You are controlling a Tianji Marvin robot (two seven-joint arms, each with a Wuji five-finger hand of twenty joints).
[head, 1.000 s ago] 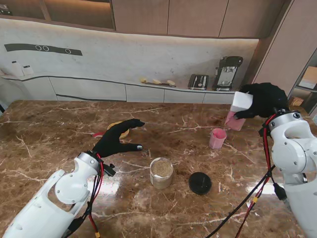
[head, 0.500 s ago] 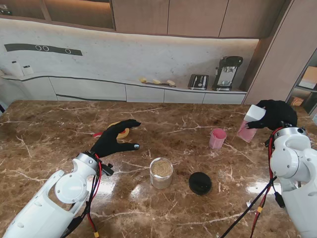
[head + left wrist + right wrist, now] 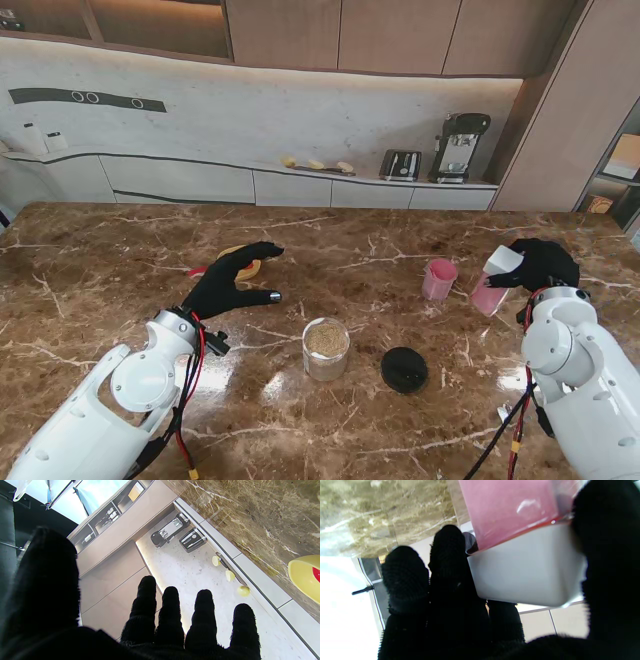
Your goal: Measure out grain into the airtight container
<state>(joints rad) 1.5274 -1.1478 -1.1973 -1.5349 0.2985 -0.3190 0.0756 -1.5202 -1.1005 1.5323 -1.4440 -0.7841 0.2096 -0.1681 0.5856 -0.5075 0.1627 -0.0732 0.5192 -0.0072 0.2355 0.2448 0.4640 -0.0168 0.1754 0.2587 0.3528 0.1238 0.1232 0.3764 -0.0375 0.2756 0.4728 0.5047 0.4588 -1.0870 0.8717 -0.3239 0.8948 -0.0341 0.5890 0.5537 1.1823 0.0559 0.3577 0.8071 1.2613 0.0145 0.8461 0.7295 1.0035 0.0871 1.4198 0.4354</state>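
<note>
Grain in the jar, lid not yet on

The open jar (image 3: 326, 348) holds grain, its black lid (image 3: 404, 369) beside it, well left of the right hand (image 3: 541, 265); that hand grips a pink, white-capped container (image 3: 494, 280); left hand (image 3: 232, 279) spread, empty; sealing seems left.

Both arms are built of glossy white, rounded plastic shells with a bulbous joint housing near each wrist. The left hand (image 3: 232, 280) and the right hand (image 3: 541, 262) wear black knitted gloves (the weave is coarse and fuzzy at the fingertips (image 3: 147, 586) in the left wrist view), and the thumb of the left one ends in a small silvery tip. Red and black cables loop out beside each wrist and run back along the forearm shells, with a yellow connector on each bundle.
</note>
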